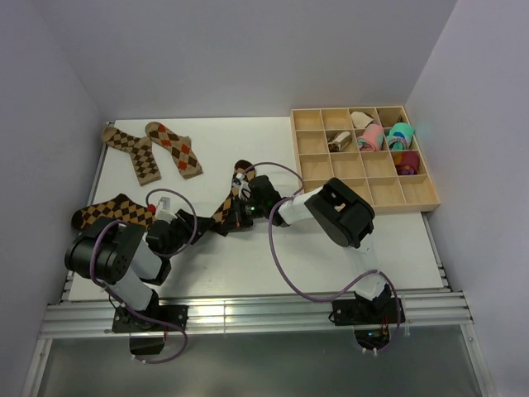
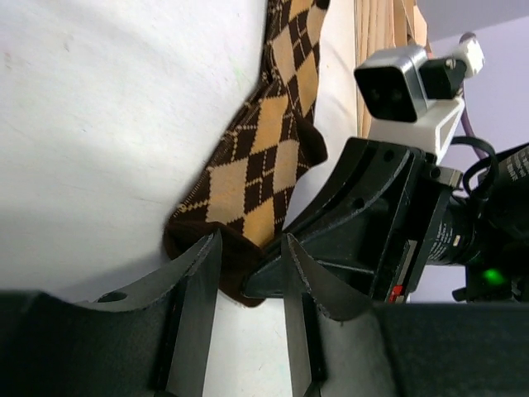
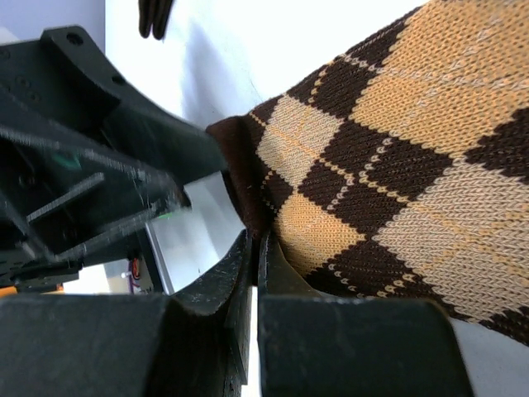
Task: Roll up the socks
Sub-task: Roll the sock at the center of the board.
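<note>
Two grippers are crammed onto one end of the same argyle sock (image 2: 256,165) right now. Our right gripper (image 3: 254,236) looks clamped: its fingers are pressed together with just the dark hem going in at the tips. Our left gripper (image 2: 250,240) is only narrowly parted, with its fingers on either side of that same dark end and nothing squeezed yet as far as we can tell.

The sock itself lies flat around the middle of the bench, a bit toward the near edge, stretching away toward the far edge. Another argyle sock (image 1: 116,211) sits by the left edge and two more (image 1: 153,149) lie near the far left corner. The wooden organiser (image 1: 364,207) is at the far right corner with pink and teal bundles (image 1: 384,135) in it.

What worries us:
- The right pinch only has the hem, so a tug could pop it free.
- The two grippers are nearly touching, so if the left one closes it might grab the other finger instead of fabric.
- The purple cable (image 1: 277,169) hangs over the sock and could snag.

No brand, label or readable writing anywhere. We only see a green light (image 2: 493,275) on the right arm.
</note>
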Controlling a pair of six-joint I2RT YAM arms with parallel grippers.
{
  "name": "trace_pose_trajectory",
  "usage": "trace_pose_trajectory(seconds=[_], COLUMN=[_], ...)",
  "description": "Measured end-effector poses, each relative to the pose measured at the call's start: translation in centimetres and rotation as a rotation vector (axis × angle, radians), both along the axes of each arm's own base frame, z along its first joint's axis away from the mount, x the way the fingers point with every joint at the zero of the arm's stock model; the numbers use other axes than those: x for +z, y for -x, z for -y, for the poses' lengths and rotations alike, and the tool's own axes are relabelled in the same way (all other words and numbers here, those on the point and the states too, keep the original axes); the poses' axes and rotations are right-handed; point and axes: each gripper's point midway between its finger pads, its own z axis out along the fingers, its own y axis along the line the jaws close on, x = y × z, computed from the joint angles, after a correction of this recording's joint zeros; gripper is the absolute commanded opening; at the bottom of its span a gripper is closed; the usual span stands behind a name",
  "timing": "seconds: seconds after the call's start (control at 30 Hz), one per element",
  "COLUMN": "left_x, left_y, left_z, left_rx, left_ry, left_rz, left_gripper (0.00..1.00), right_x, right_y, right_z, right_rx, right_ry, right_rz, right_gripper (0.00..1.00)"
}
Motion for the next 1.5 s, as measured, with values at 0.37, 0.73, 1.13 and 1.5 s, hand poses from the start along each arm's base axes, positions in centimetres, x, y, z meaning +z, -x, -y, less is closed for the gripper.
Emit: trace_pose_trajectory(seconds=[0.37,0.73,1.13,1.5], left_x=[2.6,10.6,3.0,-2.6], left_y=[-1.3,-1.2,0.1,3.3], left_z=[-2.4,-3.5,-3.5,-2.0], left_rx=[0.06,0.087,0.073,0.027], left_ry=[0.022,-0.016,-0.06,-0.099], left_rz=[0.085,0.365,0.051,-0.227], left_gripper=[0.4,0.2,0.2,0.19], right_x=[0.0,0.0,0.0,0.0], right_y=[-0.1,-0.1,-0.1,-0.1], right_z=[0.0,0.1,0.1,0.1], right_rx=[-0.001,-0.001,-0.001,-0.001], right_ry=[0.0,0.0,0.0,0.0], right_rz=[0.0,-0.001,-0.001,-0.001], right_gripper=[0.0,0.0,0.0,0.0])
